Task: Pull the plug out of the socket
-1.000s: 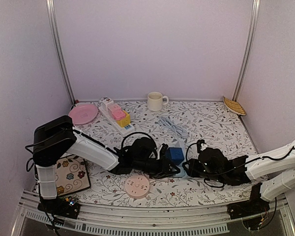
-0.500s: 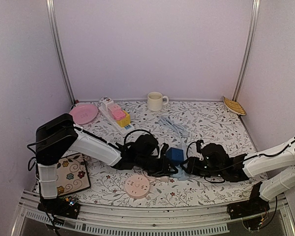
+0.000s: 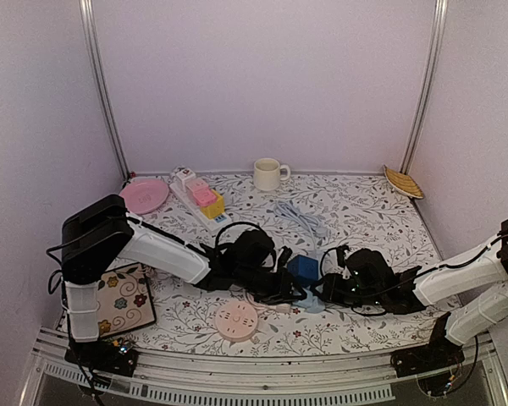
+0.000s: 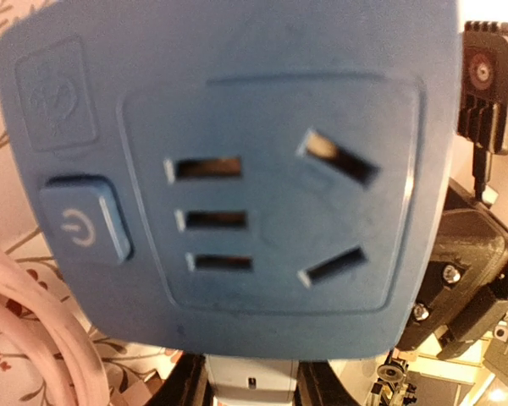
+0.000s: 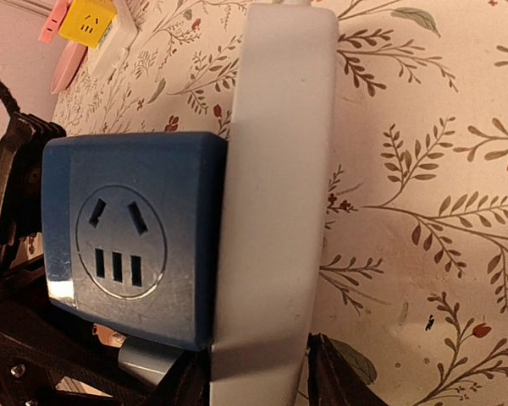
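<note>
Right claw [image 5: 258, 376] is pressed onto the white power strip [image 5: 279, 169], one finger against each long side. Left claw [image 4: 250, 385] sits close under the blue cube plug [image 4: 237, 169], its fingers barely in view; whether it pinches anything I cannot tell. Plug is seated on the strip's face, directly ahead of both claws. Judgement: rigid, light plastic with smooth, likely slippery faces and tight pins. Grip two opposite flat sides and pull straight off.

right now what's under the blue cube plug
A pale white socket strip lies under the blue cube plug, flat on the floral tablecloth. The cube sits flush against it, so the pins and the socket they enter are hidden.
</note>
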Controlling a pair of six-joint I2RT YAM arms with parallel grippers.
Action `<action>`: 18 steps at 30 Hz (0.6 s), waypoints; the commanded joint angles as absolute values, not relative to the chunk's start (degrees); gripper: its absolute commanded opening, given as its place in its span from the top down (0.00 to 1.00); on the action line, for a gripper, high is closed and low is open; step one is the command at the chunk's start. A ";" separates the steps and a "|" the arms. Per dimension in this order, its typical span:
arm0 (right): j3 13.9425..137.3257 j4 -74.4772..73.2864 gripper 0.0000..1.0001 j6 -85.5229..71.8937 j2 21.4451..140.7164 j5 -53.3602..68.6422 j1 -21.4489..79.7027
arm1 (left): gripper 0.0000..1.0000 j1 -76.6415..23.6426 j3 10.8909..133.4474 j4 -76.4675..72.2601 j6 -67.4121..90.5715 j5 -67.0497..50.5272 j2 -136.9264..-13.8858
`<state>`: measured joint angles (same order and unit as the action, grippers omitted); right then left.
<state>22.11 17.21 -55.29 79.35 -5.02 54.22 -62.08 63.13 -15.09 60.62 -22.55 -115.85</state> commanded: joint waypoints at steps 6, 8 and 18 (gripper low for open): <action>22.37 18.10 0.79 -55.29 81.08 -5.82 53.62 | 1.00 -61.90 64.77 -16.88 58.93 -25.38 -115.62; 22.31 17.14 0.89 -55.35 80.82 -7.11 53.66 | 1.00 -61.64 63.65 -18.40 59.99 -26.10 -115.45; 23.09 5.13 0.96 -54.35 75.07 -18.33 53.88 | 1.00 -60.36 59.26 -22.72 63.30 -25.42 -113.28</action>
<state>22.87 14.90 -56.36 78.02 -8.10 54.57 -61.36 60.86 -20.36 63.26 -23.70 -115.85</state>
